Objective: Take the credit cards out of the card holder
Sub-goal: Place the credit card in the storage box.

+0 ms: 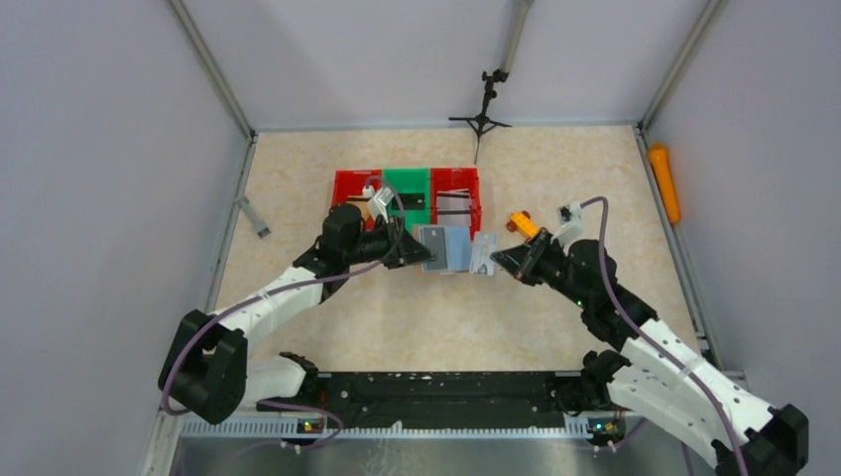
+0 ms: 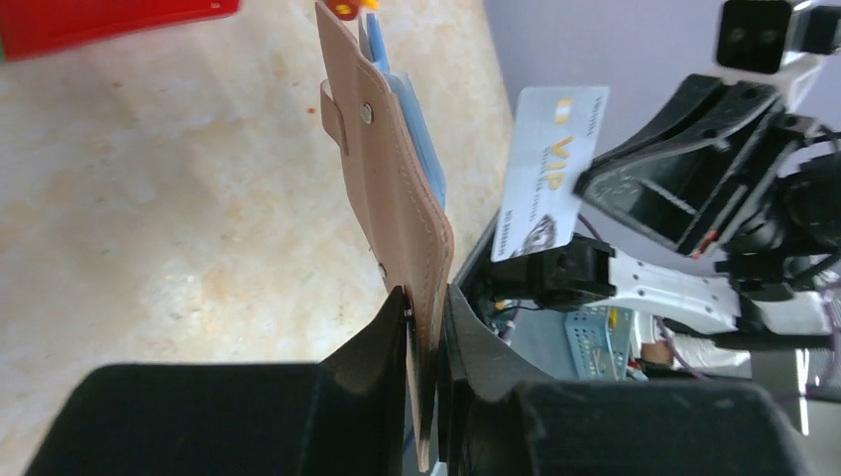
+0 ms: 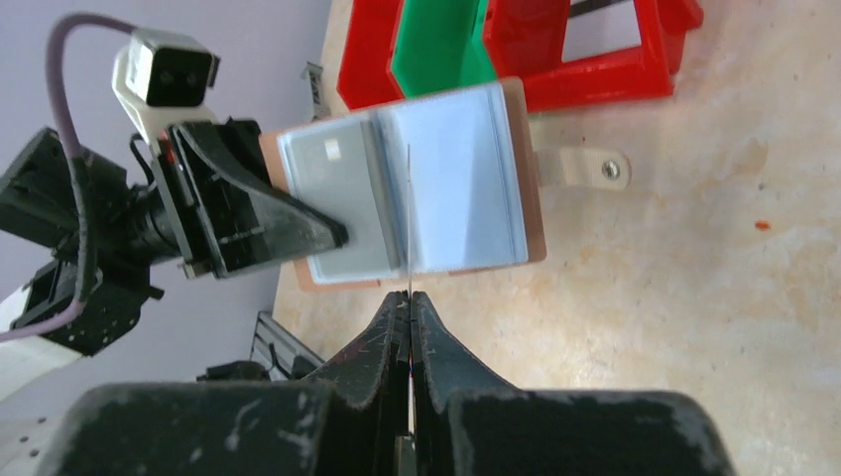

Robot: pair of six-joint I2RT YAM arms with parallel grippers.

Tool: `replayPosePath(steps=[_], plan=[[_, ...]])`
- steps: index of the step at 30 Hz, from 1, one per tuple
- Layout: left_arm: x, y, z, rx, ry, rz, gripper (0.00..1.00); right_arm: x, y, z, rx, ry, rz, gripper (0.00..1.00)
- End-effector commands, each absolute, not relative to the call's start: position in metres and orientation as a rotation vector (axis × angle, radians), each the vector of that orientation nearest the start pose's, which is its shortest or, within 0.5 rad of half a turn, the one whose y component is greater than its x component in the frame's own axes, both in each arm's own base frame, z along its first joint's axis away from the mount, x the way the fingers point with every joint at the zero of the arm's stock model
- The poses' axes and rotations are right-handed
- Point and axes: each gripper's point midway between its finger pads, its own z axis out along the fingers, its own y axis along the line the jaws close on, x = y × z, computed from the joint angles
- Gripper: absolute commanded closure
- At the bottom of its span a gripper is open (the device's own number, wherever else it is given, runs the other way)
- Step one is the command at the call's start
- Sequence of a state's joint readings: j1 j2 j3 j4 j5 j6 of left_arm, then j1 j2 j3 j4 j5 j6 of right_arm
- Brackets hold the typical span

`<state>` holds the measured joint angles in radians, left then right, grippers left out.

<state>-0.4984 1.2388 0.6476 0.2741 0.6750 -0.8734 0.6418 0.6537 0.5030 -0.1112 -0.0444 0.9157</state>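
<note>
Bins stand in a row of three: a red bin [image 1: 342, 180], the green bin [image 1: 397, 183] in the middle, and a second red bin [image 1: 475, 194]. The green bin holds one dark flat piece [image 1: 417, 199]. The second red bin, on the green bin's right, holds pale striped cards [image 1: 454, 205]. What lies in the red bin on its left you cannot make out. Just in front of the green bin, on the side nearer the arm bases, your left claw [image 2: 426, 297] is pinching the left edge of the card holder [image 2: 397, 188]. The card holder is spread open, its two grey-blue inner panels turned toward your right claw [image 3: 409, 297]. Light blue cards [image 2: 424, 139] sit in its pockets, their edges showing past the tan leather. In front of the green bin and further right, the right claw is pressed together on a white-grey card [image 2: 550, 169] marked VIP. That card is apart from the card holder, just beside its open edge.
</note>
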Motion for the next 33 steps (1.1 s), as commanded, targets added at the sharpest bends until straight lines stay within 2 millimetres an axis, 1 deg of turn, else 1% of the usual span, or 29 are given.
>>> replayPosePath(steps=[1,5,7,8,9,11,14,16,20,21,22,25,27,29,32,33], plan=[[0.247,-0.265,0.178,0.095,2.207,-1.377,0.94,0.241,0.222,0.258,0.165,1.834,1.2,1.0],[0.25,-0.253,0.164,0.07,2.258,-1.296,0.94,0.276,0.227,0.26,0.127,1.848,1.156,1.0],[0.248,-0.251,0.158,0.085,2.278,-1.279,0.94,0.296,0.231,0.253,0.099,1.885,1.091,1.0],[0.243,-0.249,0.152,0.087,2.316,-1.269,0.94,0.305,0.234,0.258,0.066,1.88,1.06,1.0],[0.24,-0.247,0.148,0.099,2.334,-1.263,0.94,0.314,0.237,0.258,0.014,1.88,1.029,1.0],[0.235,-0.247,0.144,0.128,2.362,-1.262,0.94,0.331,0.242,0.259,-0.145,1.875,0.918,1.0],[0.226,-0.245,0.137,0.159,2.383,-1.265,0.94,0.357,0.247,0.248,-0.328,1.936,0.759,1.0],[0.223,-0.244,0.133,0.17,2.388,-1.269,0.95,0.374,0.254,0.242,-0.435,1.972,0.7,1.0],[0.216,-0.244,0.13,0.189,2.383,-1.302,0.95,0.406,0.264,0.227,-0.594,2.02,0.592,1.0],[0.215,-0.244,0.129,0.197,2.385,-1.305,0.95,0.412,0.265,0.221,-0.639,2.034,0.56,1.0],[0.214,-0.244,0.128,0.2,2.392,-1.301,0.95,0.419,0.267,0.211,-0.711,2.041,0.524,1.0],[0.212,-0.241,0.125,0.2,2.411,-1.279,0.95,0.429,0.269,0.195,-0.87,2.033,0.463,1.0],[0.211,-0.241,0.123,0.201,2.417,-1.279,0.95,0.438,0.267,0.187,-0.913,2.017,0.411,1.0],[0.21,-0.24,0.121,0.202,2.423,-1.279,0.95,0.445,0.271,0.182,-0.991,1.951,0.38,1.0],[0.209,-0.24,0.118,0.203,2.428,-1.279,0.95,0.448,0.277,0.167,-1.166,1.87,0.305,1.0],[0.209,-0.24,0.119,0.205,2.425,-1.279,0.95,0.452,0.277,0.164,-1.193,1.856,0.27,1.0]])
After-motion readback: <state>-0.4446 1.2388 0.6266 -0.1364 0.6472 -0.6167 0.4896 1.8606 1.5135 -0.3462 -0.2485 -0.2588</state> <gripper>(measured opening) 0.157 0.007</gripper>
